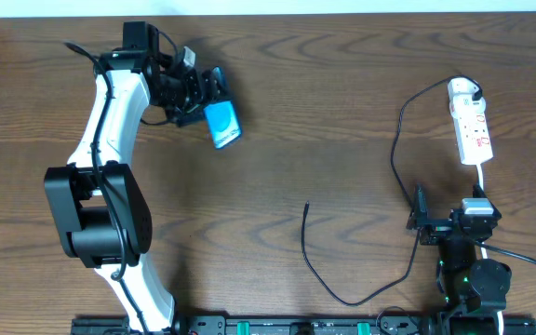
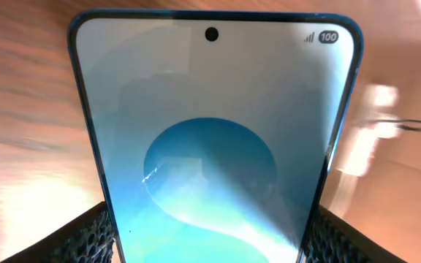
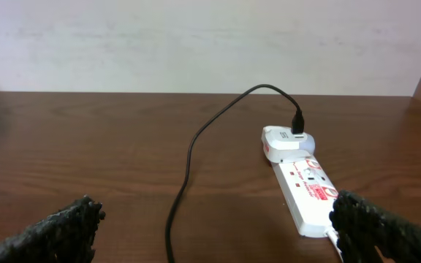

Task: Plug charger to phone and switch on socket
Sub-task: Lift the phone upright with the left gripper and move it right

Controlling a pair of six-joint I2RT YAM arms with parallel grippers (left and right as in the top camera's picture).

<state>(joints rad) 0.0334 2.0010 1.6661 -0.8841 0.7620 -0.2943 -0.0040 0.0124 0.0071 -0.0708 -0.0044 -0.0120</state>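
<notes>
The phone [image 1: 222, 125], blue-screened, is held in my left gripper [image 1: 198, 100] a little left of the table's middle; it fills the left wrist view [image 2: 214, 139], with both fingers pressed on its edges. The charger's black cable [image 1: 396, 158] runs from its white plug in the socket [image 1: 471, 123] at the far right, loops toward the table's front edge, and ends in a free tip [image 1: 306, 206] at mid-table. My right gripper [image 1: 419, 219] is open and empty, near the front right. The right wrist view shows the cable [image 3: 188, 157] and the socket [image 3: 305, 191] ahead.
The socket's thick white cord [image 1: 484, 179] runs toward the right arm's base. A pale wall stands behind the table's far edge [image 3: 196, 44].
</notes>
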